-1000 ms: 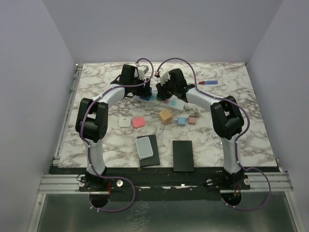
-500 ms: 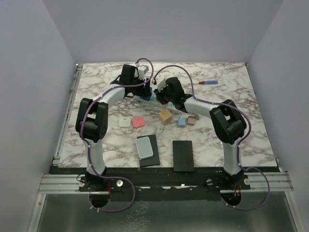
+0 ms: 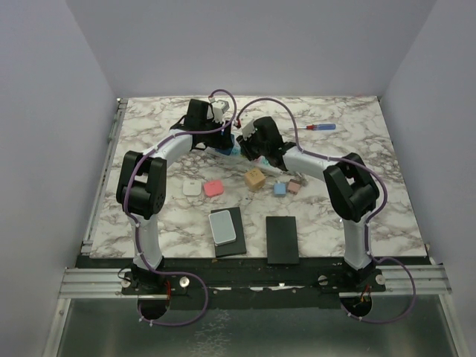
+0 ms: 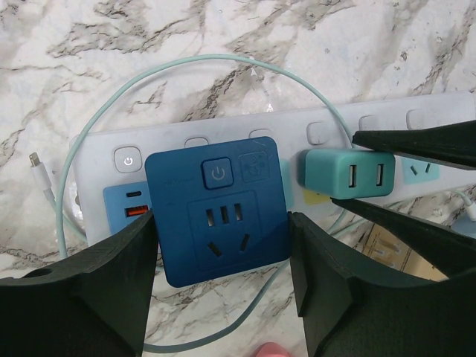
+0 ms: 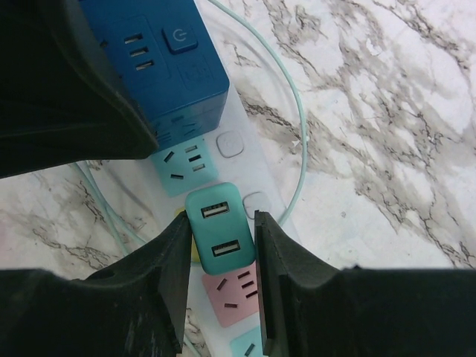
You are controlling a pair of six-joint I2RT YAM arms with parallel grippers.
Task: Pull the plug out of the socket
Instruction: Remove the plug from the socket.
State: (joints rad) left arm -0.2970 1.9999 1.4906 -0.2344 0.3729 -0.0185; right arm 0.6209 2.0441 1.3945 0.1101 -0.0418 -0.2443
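Socket strip [image 4: 171,132], far centre: left gripper [image 4: 223,230] clamped on blue adapter [image 4: 216,212], right gripper [image 5: 222,245] clamped on neighbouring teal plug [image 5: 216,223].

The right gripper [image 5: 222,223] clamps the teal two-port plug [image 5: 218,232] from both sides, seated on the white socket [image 5: 245,160]; a dark blue adapter [image 5: 163,67] occupies the neighbouring outlets; a mint cable [image 5: 294,111] curves across the marble bench [image 5: 387,111]

USB plug [image 4: 347,174] sits on the socket [image 4: 171,134], beside cube adapter [image 4: 216,208]
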